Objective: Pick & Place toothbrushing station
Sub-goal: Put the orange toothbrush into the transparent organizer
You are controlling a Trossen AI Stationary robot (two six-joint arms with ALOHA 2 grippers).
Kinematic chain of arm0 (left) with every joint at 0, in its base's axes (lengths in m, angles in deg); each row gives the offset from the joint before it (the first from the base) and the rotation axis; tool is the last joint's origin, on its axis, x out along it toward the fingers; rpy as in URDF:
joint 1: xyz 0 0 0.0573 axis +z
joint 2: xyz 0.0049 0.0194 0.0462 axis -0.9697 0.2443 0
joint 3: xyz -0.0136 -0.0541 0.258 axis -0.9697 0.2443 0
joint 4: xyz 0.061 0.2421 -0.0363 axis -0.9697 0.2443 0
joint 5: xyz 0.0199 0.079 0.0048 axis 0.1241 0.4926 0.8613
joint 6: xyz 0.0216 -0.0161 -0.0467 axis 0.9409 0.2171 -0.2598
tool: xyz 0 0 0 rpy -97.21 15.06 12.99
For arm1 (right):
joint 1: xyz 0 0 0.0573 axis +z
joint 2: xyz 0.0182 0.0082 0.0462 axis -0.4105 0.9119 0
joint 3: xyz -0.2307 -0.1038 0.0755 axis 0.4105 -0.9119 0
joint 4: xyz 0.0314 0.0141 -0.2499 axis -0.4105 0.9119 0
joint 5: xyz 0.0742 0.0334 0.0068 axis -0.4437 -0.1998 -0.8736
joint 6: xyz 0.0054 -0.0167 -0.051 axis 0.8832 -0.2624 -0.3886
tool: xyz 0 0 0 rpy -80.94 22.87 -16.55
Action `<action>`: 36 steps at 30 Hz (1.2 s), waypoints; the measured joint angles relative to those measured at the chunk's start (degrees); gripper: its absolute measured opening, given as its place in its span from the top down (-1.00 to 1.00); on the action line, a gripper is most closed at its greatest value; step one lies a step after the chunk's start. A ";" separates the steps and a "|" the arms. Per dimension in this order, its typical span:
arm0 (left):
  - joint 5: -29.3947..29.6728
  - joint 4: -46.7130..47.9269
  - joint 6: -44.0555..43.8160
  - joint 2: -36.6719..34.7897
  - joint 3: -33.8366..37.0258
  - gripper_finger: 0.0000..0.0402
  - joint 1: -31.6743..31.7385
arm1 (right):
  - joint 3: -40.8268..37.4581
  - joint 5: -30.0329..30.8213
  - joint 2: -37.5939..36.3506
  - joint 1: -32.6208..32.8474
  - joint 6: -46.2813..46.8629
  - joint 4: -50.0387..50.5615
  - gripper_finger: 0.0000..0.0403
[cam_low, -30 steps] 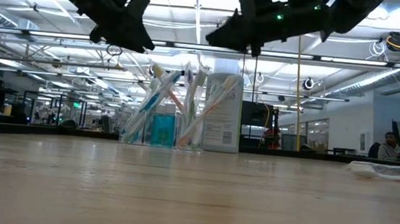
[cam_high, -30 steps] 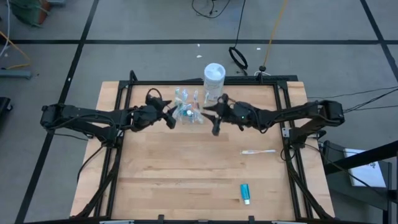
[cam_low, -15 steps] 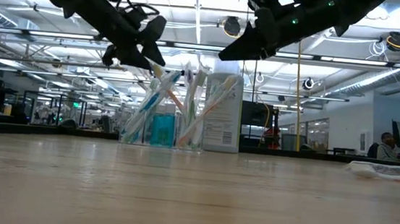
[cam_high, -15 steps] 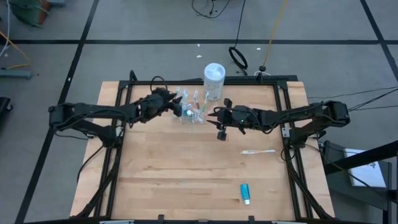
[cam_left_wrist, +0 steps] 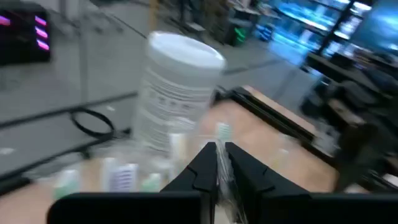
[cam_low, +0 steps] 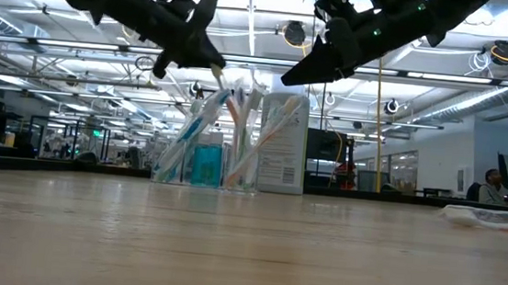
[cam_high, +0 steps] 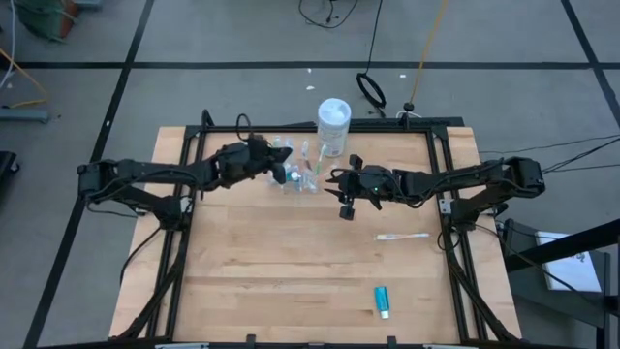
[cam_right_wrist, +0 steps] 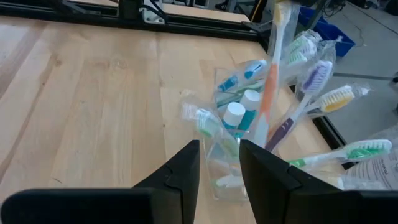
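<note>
The toothbrushing station (cam_high: 300,176), a clear holder with several toothbrushes and small tubes standing in it, rests on its base at the table's far middle (cam_low: 221,153), next to a white lidded tub (cam_high: 333,123). My left gripper (cam_high: 281,173) is at the holder's left side, shut on the top of one toothbrush (cam_low: 217,73). My right gripper (cam_high: 341,189) hovers open just right of the holder. In the right wrist view the holder (cam_right_wrist: 227,165) shows ahead between its fingers, which touch nothing. My left gripper pinches a toothbrush between its two fingertips, by the bristle head (cam_left_wrist: 221,132) at its very top. The fingers come nearly level from the table's left. The toothbrush stands tilted, its lower end in the holder.
A wrapped toothbrush (cam_high: 402,236) lies on the wood to the right of centre. A small blue tube (cam_high: 383,301) lies near the front edge. The black frame rails (cam_high: 438,174) run along the table's sides.
My left gripper has moved toward the far right, up to the holder, rolling as it went, and has shut on a toothbrush top. My right gripper has tipped its fingers a little downward and stayed open. The holder has stayed where it was.
</note>
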 joint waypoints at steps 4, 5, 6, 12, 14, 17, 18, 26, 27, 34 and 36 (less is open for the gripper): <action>-5.72 10.20 -0.76 0.30 -5.09 0.86 1.41 | 0.00 0.00 0.00 0.00 0.00 -0.02 0.48; -5.82 14.29 -0.08 0.78 -7.12 0.88 1.62 | 0.00 0.00 0.00 0.00 0.00 0.00 0.48; -5.81 18.44 0.93 1.25 -9.38 0.91 1.74 | 0.00 -0.02 0.00 0.00 0.00 0.00 0.48; -6.75 34.63 7.02 7.15 -24.49 0.92 1.57 | 0.00 0.00 0.00 0.00 -0.02 0.00 0.48; -8.90 38.06 8.35 10.68 -29.73 0.88 1.57 | 0.00 -0.01 0.00 0.00 -0.02 0.03 0.48; -10.78 43.11 10.50 17.08 -37.27 0.88 1.57 | 0.00 -0.02 0.00 0.00 0.00 0.42 0.48; -10.76 45.13 11.04 19.37 -39.57 0.90 1.57 | 0.00 0.00 0.00 0.00 0.00 0.73 0.48; -8.98 51.89 12.52 31.60 -49.32 0.86 1.60 | 0.00 0.00 0.02 0.00 0.02 4.66 0.48; -8.91 51.76 12.24 32.22 -49.44 0.83 1.57 | 0.00 0.00 0.02 0.00 0.01 4.73 0.48; -8.55 55.21 11.66 33.57 -49.42 0.76 2.16 | 0.00 -0.22 0.02 0.02 0.22 5.09 0.48; -8.51 55.36 13.00 33.46 -49.42 0.76 2.16 | 0.00 -0.22 0.02 0.02 0.24 5.16 0.48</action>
